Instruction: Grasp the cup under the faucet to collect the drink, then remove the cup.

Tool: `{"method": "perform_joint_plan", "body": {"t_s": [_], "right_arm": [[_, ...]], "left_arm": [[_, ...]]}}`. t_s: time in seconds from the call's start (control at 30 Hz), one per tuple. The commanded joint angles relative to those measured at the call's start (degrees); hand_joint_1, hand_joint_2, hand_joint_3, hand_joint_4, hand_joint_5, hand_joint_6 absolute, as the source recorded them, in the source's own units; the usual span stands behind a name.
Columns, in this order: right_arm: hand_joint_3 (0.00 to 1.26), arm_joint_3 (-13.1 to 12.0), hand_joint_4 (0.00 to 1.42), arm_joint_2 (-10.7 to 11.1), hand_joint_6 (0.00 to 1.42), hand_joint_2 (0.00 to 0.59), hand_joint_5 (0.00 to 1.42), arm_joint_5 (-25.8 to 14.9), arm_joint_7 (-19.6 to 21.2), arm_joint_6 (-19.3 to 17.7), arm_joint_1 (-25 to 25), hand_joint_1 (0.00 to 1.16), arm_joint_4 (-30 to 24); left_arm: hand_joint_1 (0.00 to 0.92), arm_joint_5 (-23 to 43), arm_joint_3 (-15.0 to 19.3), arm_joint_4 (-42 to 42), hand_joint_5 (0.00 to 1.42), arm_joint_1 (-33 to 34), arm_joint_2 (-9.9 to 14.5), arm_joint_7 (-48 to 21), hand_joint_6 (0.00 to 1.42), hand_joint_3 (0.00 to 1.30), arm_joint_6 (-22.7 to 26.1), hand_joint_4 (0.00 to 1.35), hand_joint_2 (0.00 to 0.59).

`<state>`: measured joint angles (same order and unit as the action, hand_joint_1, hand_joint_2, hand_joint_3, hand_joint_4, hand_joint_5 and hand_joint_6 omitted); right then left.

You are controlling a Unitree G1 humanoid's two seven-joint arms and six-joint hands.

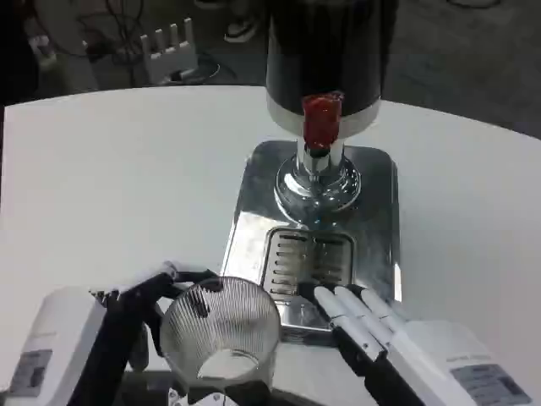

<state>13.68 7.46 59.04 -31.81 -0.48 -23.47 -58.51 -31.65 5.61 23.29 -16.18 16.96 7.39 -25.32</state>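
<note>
A round white table [127, 169] carries a shiny rectangular metal dispenser base [376, 178], set right of the table's middle.

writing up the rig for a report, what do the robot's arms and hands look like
The left hand has slim fingers in white and black on dark linkages, and a blocky white back with a small grey label. The right hand shows white rod-like fingers with black undersides, joined to a white housing bearing a printed label with blue and dark text, too blurred to read.
</note>
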Motion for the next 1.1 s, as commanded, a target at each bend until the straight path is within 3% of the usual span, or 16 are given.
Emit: {"method": "perform_joint_plan", "body": {"t_s": [0.03, 0.6, 0.9, 1.1], "right_arm": [[0.01, 0.62, 0.00, -0.10, 0.00, 0.437, 0.00, 0.12, 0.07, -0.44, -0.36, 0.43, 0.51], [0.01, 1.37, 0.00, -0.46, 0.00, 0.437, 0.00, 1.32, -0.43, -0.09, -0.10, 0.43, 0.75], [0.01, 0.99, 0.00, -0.25, 0.00, 0.437, 0.00, 1.80, -0.47, 0.19, -1.38, 0.43, 0.75], [0.01, -0.02, 0.00, -0.28, 0.00, 0.437, 0.00, 1.52, -0.58, 0.43, -1.51, 0.43, 0.45]], "left_arm": [[0.678, 1.74, 0.70, 1.30, 0.95, -0.84, -0.04, -0.08, 1.14, 0.74, -0.96, 0.84, 0.010], [0.678, 2.47, 0.51, 0.15, 0.96, 0.23, -0.20, -0.05, 1.14, 0.75, -0.86, 0.84, 0.016], [0.678, 4.67, 6.31, -5.86, 0.96, 2.22, 0.72, 2.18, 1.14, 0.75, -1.55, 0.84, 0.016], [0.678, 2.75, 7.44, -14.64, 0.96, 10.58, 2.11, 5.92, 1.14, 0.75, -2.27, 0.84, 0.016]]}}
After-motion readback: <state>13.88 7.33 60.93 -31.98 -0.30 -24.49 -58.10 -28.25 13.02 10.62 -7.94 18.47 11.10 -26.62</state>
